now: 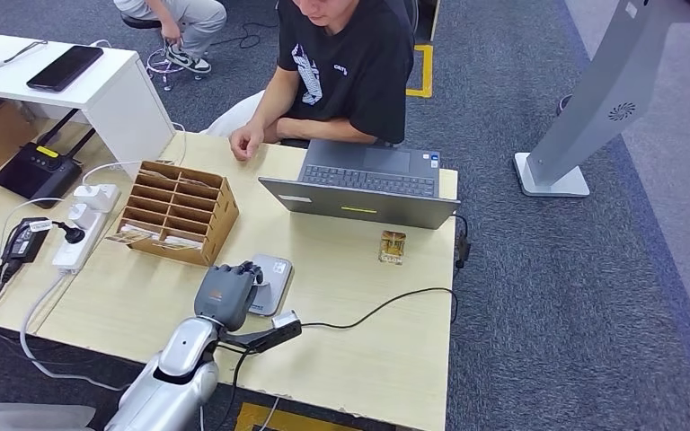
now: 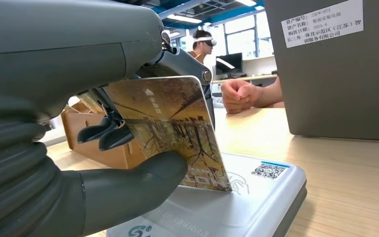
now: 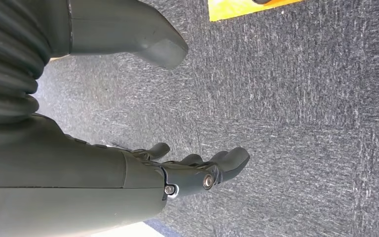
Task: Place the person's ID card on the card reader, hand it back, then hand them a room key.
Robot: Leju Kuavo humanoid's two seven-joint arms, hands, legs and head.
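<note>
The ID card [image 2: 177, 133] stands tilted on the card reader [image 2: 256, 197], its lower edge touching the reader's white top, pinched between the thumb and the darker fingers [image 2: 106, 134] of the left hand [image 1: 226, 294]. The reader lies on the counter [image 1: 359, 296] just in front of the cardboard slot box [image 1: 178, 211], with the laptop [image 1: 359, 184] beyond it and the person's fist [image 1: 246, 142] resting on the counter behind the box.

The right hand [image 3: 197, 173] hangs over the carpet, fingers loosely extended and holding nothing.

From here, the likely trouble is the card's angle: only one edge meets the reader, so a read may fail unless the card is laid flatter. Pressing down to flatten it could bend the card or push the light reader along the counter towards the box. Loosening the pinch too soon could let the card slide off the reader's smooth top. A small patterned card [image 1: 393, 246] lies beside the laptop, well apart from the reader; it may be the room key, though I cannot tell.
</note>
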